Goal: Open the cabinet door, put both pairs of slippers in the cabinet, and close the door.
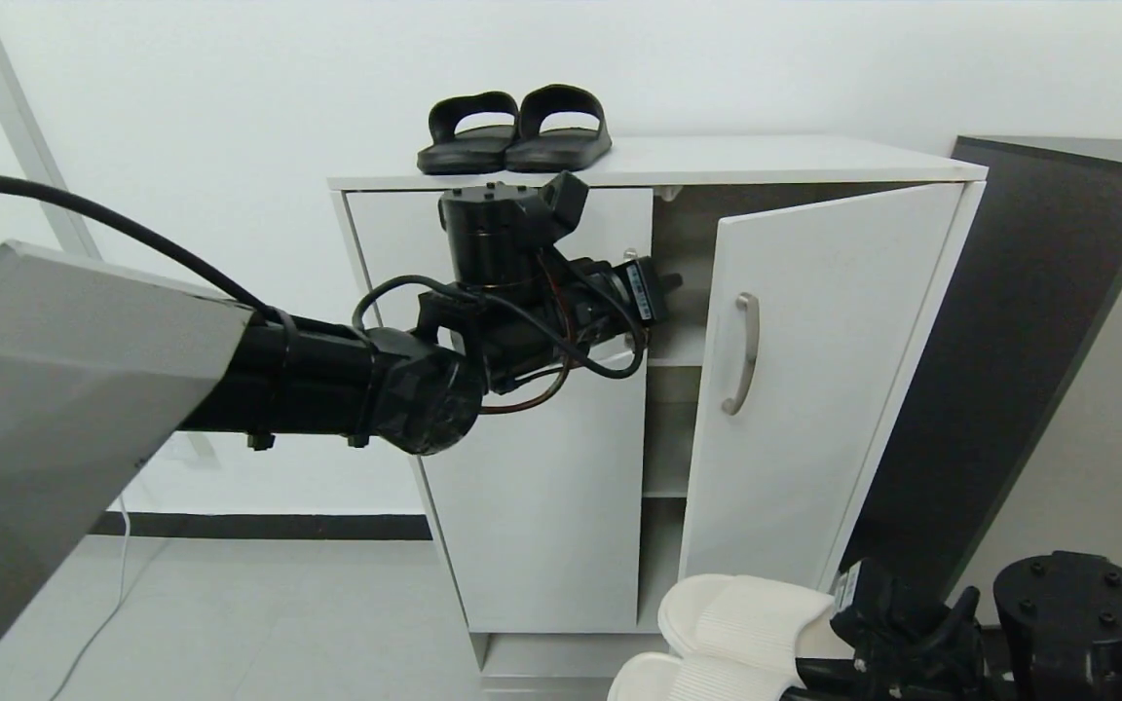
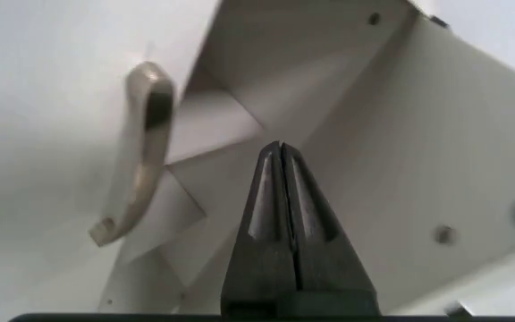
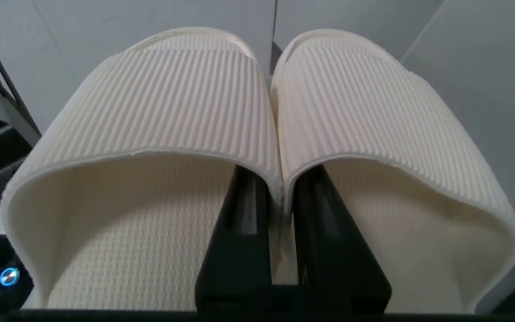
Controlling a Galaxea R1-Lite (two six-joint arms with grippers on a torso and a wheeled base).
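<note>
White slippers [image 3: 168, 116] are pinched by the right gripper [image 3: 280, 210]; the left gripper [image 2: 282, 170], clenched empty, is at the cabinet [image 1: 814, 156] opening.

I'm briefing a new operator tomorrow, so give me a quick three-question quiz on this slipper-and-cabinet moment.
1. True or false: the black slippers lie inside the cabinet.
2. Which claw holds the white slippers? A) left B) right C) neither
3. Fill in: the cabinet's right door stands ____.

Key
1. False: they sit on top of it.
2. B: the right claw grips both where they meet.
3. Open.
</note>
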